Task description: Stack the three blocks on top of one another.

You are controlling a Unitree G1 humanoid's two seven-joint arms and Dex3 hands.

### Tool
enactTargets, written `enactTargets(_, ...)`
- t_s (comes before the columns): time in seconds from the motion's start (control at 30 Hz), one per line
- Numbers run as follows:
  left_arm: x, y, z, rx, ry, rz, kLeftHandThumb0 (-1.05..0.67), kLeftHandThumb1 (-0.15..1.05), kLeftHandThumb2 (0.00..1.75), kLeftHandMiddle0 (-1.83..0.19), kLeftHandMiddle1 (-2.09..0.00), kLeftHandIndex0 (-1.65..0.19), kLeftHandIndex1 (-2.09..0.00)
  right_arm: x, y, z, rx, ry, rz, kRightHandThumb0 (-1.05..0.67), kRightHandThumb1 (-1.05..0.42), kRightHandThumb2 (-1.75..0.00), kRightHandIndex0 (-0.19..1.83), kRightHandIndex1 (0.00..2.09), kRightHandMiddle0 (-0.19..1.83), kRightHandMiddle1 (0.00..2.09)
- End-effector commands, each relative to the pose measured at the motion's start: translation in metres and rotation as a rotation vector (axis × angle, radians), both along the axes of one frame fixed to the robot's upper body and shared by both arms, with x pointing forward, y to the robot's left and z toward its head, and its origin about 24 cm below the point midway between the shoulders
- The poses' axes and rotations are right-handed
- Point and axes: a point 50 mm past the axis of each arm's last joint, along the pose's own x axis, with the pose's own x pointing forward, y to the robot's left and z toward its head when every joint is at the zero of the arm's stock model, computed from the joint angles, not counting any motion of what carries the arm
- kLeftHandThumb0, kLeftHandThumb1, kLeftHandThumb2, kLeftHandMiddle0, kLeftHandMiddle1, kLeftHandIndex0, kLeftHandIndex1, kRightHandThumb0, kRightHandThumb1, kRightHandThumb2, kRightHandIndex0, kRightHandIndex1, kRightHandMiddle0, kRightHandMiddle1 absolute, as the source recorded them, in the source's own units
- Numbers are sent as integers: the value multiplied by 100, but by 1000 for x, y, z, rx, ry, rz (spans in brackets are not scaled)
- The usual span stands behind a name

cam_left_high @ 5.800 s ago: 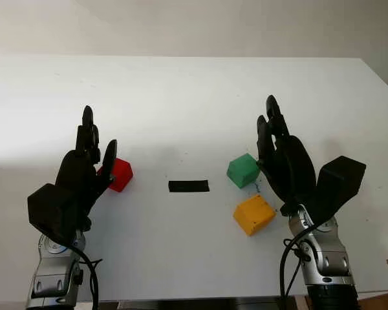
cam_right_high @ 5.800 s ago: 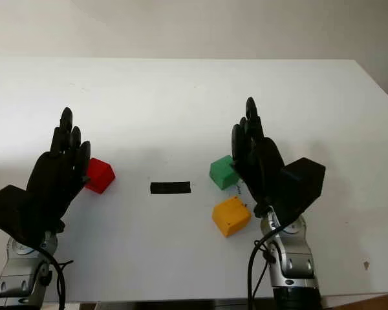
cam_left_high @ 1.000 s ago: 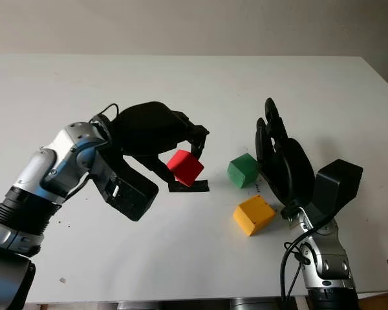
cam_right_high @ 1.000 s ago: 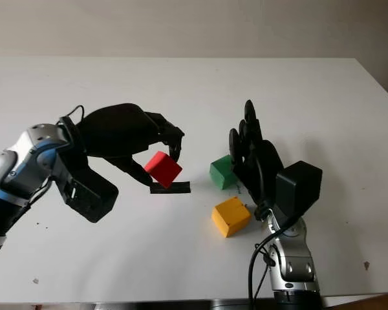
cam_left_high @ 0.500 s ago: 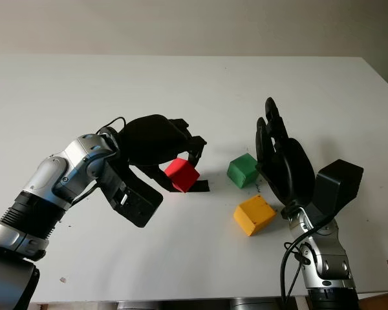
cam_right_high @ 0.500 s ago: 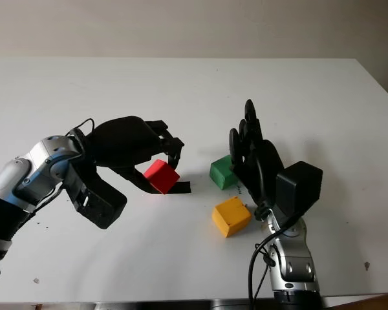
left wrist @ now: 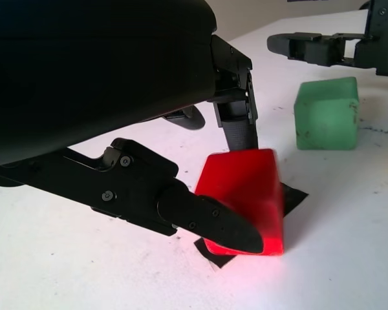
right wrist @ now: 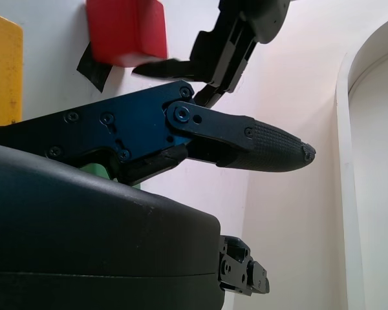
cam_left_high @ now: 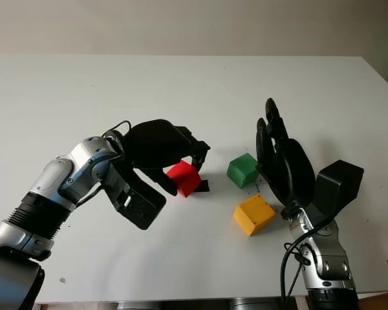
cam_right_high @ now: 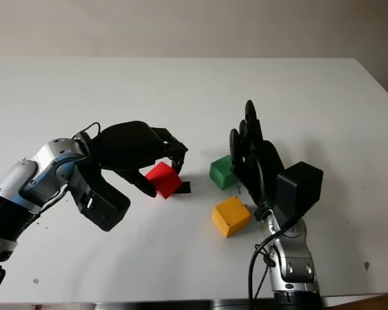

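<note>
The left hand [cam_left_high: 174,158], fingers opening around the red plastic cube [cam_left_high: 183,179], has lowered it onto the black tape strip [cam_left_high: 203,186], left of the green cube [cam_left_high: 243,170] and yellow cube [cam_left_high: 253,214], founding the stack; the open right hand [cam_left_high: 281,161] waits beside them.

No legible text or markings anywhere.

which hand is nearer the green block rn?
Right. The right hand stands open just beside the green block; the left hand is farther off, fingers opening around the red block.
</note>
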Motion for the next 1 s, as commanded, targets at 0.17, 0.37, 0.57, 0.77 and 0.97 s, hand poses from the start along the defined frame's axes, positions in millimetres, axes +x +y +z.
enactTargets(0.17,-1,-3,-6,-2,31,3,-69,102,6,-19,-9,-14,-57,-2,1,4,-7,-16,-6,-76,-105,-65,-19,0,-19,0)
enactTargets(0.37,-2,-4,-6,3,56,8,-69,104,6,-16,-6,-10,-49,-2,0,2,-4,-19,-3,-77,-105,-65,-19,0,-19,0)
enactTargets(0.57,-4,-2,-4,-15,70,18,-70,101,5,-12,-4,-8,-29,-2,0,4,-11,-17,-6,-76,-105,-66,-19,0,-19,0)
enactTargets(0.77,-5,16,11,-157,94,86,-74,99,5,5,-1,10,-9,-5,-2,9,3,-33,-10,-76,-105,-64,-19,0,-19,0)
enactTargets(0.97,-8,68,28,-720,208,273,-85,105,41,19,0,19,0,-7,-35,48,-140,-166,-34,-72,-105,-36,-19,0,-13,4)
